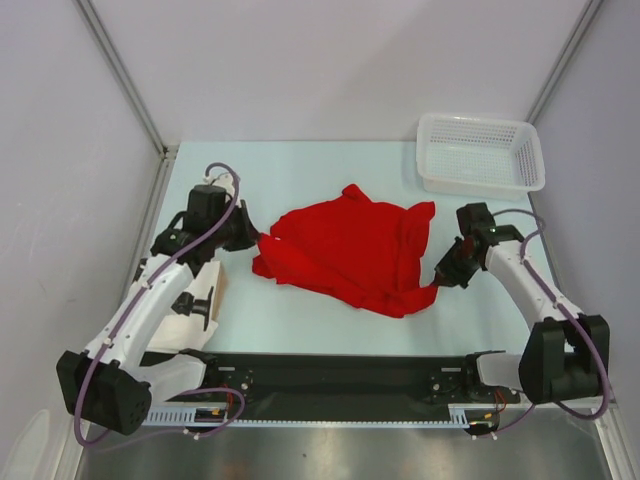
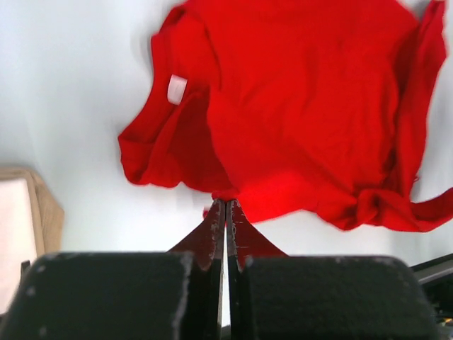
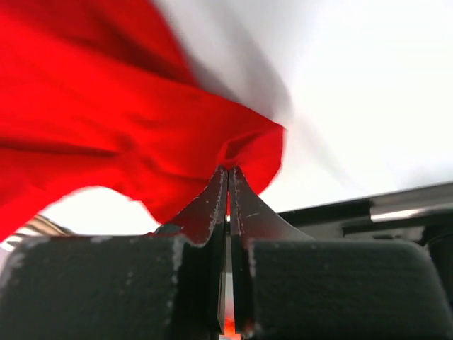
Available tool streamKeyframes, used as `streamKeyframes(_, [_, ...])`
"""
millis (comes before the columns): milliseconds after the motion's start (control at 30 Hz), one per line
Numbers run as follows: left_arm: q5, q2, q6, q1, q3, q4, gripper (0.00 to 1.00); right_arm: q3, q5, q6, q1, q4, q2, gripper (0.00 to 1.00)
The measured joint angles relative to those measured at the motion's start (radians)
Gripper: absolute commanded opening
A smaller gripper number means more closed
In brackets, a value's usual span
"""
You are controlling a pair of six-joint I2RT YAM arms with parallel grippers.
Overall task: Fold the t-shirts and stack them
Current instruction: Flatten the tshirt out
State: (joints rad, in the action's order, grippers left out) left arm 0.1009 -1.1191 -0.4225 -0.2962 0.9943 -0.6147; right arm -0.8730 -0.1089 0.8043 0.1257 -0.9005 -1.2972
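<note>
One bright red t-shirt (image 1: pixel 345 255) lies crumpled in the middle of the table, with a white neck label (image 2: pixel 176 89) showing in the left wrist view. My left gripper (image 1: pixel 257 243) is at the shirt's left edge, shut on a pinch of the red cloth (image 2: pixel 225 193). On the shirt's near right corner my right gripper (image 1: pixel 440 280) is shut too, and the cloth (image 3: pixel 241 152) hangs lifted from its fingertips (image 3: pixel 228 170).
A white mesh basket (image 1: pixel 480 152) stands at the far right corner. A tan and white flat object (image 1: pixel 205 300) lies beside the left arm. A black rail (image 1: pixel 330 380) runs along the near edge. Grey walls enclose the table.
</note>
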Motion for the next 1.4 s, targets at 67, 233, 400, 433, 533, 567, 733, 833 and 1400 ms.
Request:
streamKeyframes(67, [-0.002,0.0,0.0,0.0,0.042,-0.005,0.0,-0.061,0.028,-0.034,-0.003,-0.009,0.03,0.0])
streamKeyframes(233, [-0.005,-0.024,0.001,0.0,0.189,-0.023,0.0,-0.254,0.092,-0.116,-0.008,-0.021,0.073,0.0])
streamKeyframes(400, [-0.017,-0.072,-0.001,0.0,0.401,-0.049,0.0,-0.494,0.137,-0.163,-0.013,-0.02,0.087,0.0])
streamKeyframes(433, [-0.018,-0.08,-0.004,0.0,0.451,-0.05,0.0,-0.549,0.151,-0.171,-0.014,-0.024,0.09,0.0])
streamKeyframes(533, [-0.02,-0.087,-0.007,0.0,0.586,-0.058,0.0,-0.695,0.198,-0.188,-0.019,-0.046,0.102,0.0])
streamKeyframes(567, [-0.021,-0.085,-0.007,0.0,0.623,-0.059,0.0,-0.738,0.219,-0.194,-0.021,-0.054,0.114,0.0])
streamKeyframes(733, [-0.034,-0.028,-0.004,0.0,0.774,-0.057,0.0,-0.806,0.302,-0.214,-0.025,-0.083,0.232,0.0])
streamKeyframes(833, [-0.043,0.04,0.011,0.0,0.824,-0.057,0.0,-0.824,0.337,-0.229,-0.025,-0.113,0.311,0.0])
streamKeyframes(1400, [0.071,0.089,0.03,0.0,1.073,0.113,0.0,-0.942,0.294,-0.291,-0.025,-0.006,0.402,0.0])
